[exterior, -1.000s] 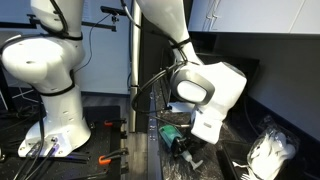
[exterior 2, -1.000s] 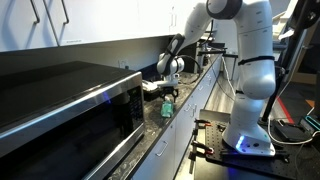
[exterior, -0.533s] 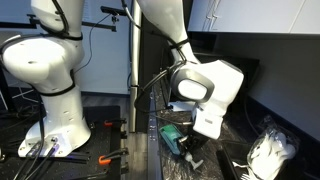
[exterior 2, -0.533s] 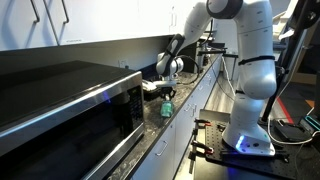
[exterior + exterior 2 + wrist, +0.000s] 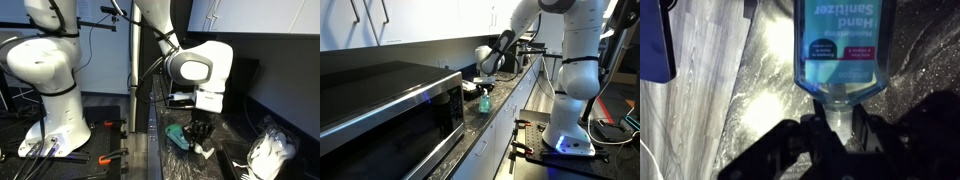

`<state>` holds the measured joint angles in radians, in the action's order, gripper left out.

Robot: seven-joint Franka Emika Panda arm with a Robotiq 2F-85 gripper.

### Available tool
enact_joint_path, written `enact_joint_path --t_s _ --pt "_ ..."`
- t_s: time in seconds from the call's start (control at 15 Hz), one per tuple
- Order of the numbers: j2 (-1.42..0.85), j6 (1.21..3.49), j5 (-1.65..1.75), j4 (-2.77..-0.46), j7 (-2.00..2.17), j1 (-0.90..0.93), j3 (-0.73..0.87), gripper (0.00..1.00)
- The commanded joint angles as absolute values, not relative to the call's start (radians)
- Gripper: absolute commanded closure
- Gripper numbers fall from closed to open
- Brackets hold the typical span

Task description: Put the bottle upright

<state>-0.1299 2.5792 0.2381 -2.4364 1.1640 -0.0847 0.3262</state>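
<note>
My black pincer (image 5: 837, 120) clamped on the neck of the clear teal plastic hand-sanitizer bottle (image 5: 835, 45), dark speckled bench (image 5: 922, 55) beneath the bottle, black microwave (image 5: 390, 100) near the bottle.

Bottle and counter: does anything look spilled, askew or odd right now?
The bottle leans, not upright, in an exterior view, with the gripper shut on its neck. The wrist view shows its label upside down, which fits that grip. No spill or damage shows on the counter.
</note>
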Motion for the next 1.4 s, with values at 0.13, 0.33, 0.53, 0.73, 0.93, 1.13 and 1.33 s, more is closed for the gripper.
enact_joint_path --t_s 0.13,0.33,0.53,0.73,0.93,1.13,1.33 --pt "0.029 2.406 0.649 -2.456 1.567 -0.063 0.276 0.92" --pt "0.053 2.273 0.768 -2.442 1.691 -0.070 0.190 0.92" --pt "0.045 2.169 0.865 -2.422 1.807 -0.066 0.120 0.92" --pt "0.030 2.114 0.880 -2.410 1.825 -0.069 0.089 0.92" --pt "0.027 2.154 0.857 -2.429 1.810 -0.075 0.088 0.70" --pt "0.027 2.154 0.857 -2.429 1.810 -0.078 0.090 0.70" --pt "0.022 2.113 0.913 -2.422 1.866 -0.070 0.080 0.92"
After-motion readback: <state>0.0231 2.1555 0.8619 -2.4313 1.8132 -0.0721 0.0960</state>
